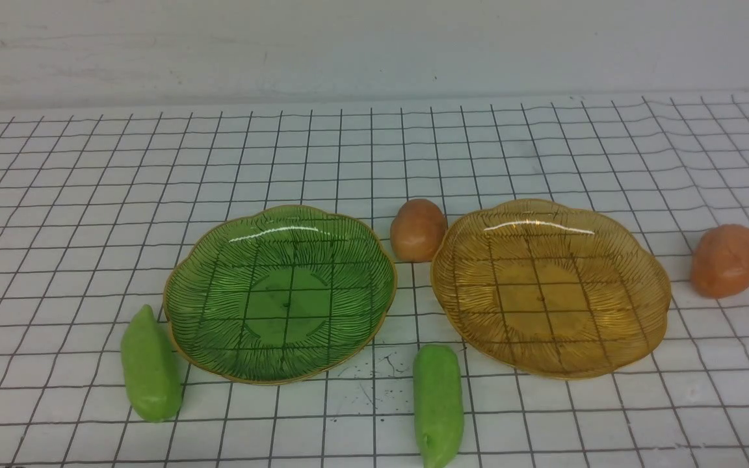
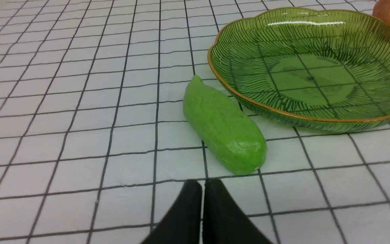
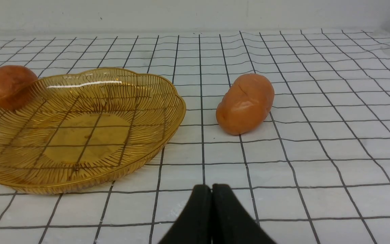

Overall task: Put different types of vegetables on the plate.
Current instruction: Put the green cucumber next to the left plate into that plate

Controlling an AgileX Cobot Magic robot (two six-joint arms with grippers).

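**Plates in the centre, vegetables around**

The left plate (image 1: pixel 183 273) and the right plate (image 1: pixel 657 292) lay side by side at frame centre. The middle lump (image 1: pixel 418 230) sat between their upper rims, and the right lump (image 1: pixel 725 260) near the right edge. The left pod (image 1: pixel 150 365) lay lower left, and the middle pod (image 1: pixel 438 404) at bottom centre.

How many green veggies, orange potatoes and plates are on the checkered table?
Smooth light-green pointed pods: 2
Rounded orange-brown potato lumps: 2
Ribbed see-through plates, one green, one amber: 2
Total: 6
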